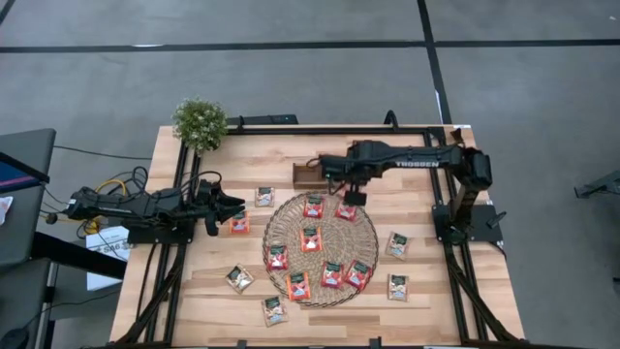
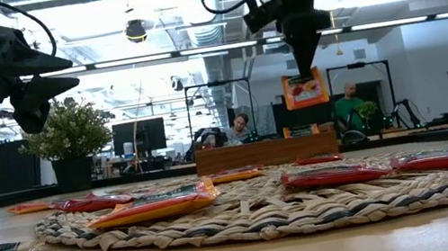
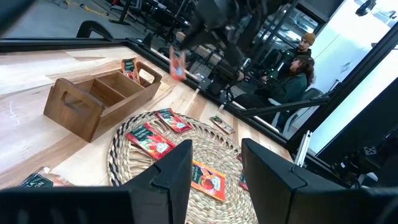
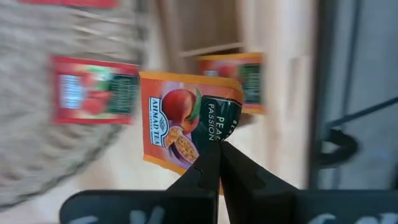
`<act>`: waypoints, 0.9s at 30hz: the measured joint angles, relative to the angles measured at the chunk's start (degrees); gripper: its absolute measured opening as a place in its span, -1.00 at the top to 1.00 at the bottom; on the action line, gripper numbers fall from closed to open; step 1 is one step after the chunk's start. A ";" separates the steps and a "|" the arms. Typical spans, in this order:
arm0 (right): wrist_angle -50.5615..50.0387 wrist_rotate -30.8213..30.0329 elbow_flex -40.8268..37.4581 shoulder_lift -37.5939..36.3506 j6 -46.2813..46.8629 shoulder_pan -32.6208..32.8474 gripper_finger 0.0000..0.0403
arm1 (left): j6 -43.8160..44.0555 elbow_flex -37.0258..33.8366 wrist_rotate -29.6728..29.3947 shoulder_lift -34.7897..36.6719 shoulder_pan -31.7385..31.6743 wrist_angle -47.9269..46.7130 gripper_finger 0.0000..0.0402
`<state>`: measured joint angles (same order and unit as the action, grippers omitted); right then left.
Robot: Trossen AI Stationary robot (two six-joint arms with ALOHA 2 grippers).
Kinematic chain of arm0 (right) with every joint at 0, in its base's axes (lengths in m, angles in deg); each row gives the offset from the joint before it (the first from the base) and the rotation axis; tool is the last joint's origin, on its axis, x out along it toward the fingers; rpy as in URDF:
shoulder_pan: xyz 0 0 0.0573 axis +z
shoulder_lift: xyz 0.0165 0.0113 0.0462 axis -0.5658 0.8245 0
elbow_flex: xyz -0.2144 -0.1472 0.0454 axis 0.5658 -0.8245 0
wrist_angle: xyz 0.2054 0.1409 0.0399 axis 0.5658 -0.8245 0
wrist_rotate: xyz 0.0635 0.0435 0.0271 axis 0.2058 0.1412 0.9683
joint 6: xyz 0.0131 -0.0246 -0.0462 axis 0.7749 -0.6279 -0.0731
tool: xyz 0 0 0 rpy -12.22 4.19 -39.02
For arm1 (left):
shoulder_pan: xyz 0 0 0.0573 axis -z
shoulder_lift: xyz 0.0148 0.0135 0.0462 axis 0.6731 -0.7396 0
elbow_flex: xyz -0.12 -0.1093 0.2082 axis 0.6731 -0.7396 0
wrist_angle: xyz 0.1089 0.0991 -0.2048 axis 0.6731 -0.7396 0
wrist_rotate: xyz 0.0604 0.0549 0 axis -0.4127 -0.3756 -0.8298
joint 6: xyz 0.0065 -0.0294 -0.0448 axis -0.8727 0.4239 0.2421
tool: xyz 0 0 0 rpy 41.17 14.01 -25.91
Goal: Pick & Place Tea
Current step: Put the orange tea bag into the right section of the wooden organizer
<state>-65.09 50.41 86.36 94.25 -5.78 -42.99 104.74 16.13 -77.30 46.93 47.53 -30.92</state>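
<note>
The right pincer (image 2: 305, 74) is clenched on one orange tea sachet (image 2: 305, 90); the sachet hangs straight down from the tips, up in the air, touching nothing else. The right wrist view shows the two dark fingers (image 4: 208, 168) pinched together on one edge of the sachet, with its flat face toward the camera.

The thing that matters most is where the small wooden tray (image 1: 308, 175) lies from that pincer; from above, the tray sits just beside the pincer, a little toward the left arm's side and toward the far edge of the counter (image 1: 455, 310). The low view shows the tray (image 2: 267, 151) right under the hanging sachet and a bit farther back. The tray is long and thin, and it runs side to side across the counter; it has little rooms inside, and one holds an orange sachet (image 3: 129, 67) already. I think the next move is a short trip over the tray and then down; the sachet should go in flat edge first.

The left pincer (image 1: 232, 206) waits well apart, off the left edge of the round straw mat (image 1: 364, 233), toward its far side; its fingers stand apart and hold nothing. The right arm is much nearer to the tray. Many more sachets lie flat on the mat and on the counter around it.
</note>
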 joint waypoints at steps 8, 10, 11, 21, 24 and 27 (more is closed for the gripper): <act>3.93 -2.98 0.00 0.13 -6.84 -5.93 1.00 | 0.04 0.00 0.00 0.00 -0.01 0.00 0.35; 6.04 -2.93 -0.74 0.13 -8.17 -7.07 1.00 | 0.07 0.00 0.00 -0.02 0.01 0.01 0.35; 6.87 -2.69 -1.20 0.16 -8.42 -7.52 1.00 | 0.09 0.00 0.00 -0.02 -0.02 0.01 0.35; 11.93 -3.03 -5.96 0.22 -11.94 -7.96 1.00 | 0.33 0.00 -0.02 -0.01 0.01 0.01 0.35; 14.90 -3.49 -7.96 0.22 -12.30 -7.98 1.00 | 0.37 0.00 -0.02 0.01 0.00 0.01 0.35; 15.78 -4.75 -9.17 0.22 -12.49 -7.98 1.00 | 0.39 0.00 -0.02 0.01 -0.02 0.01 0.35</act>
<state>-49.31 45.66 77.19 94.46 -18.26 -50.97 105.13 16.13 -77.32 46.93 47.52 -30.91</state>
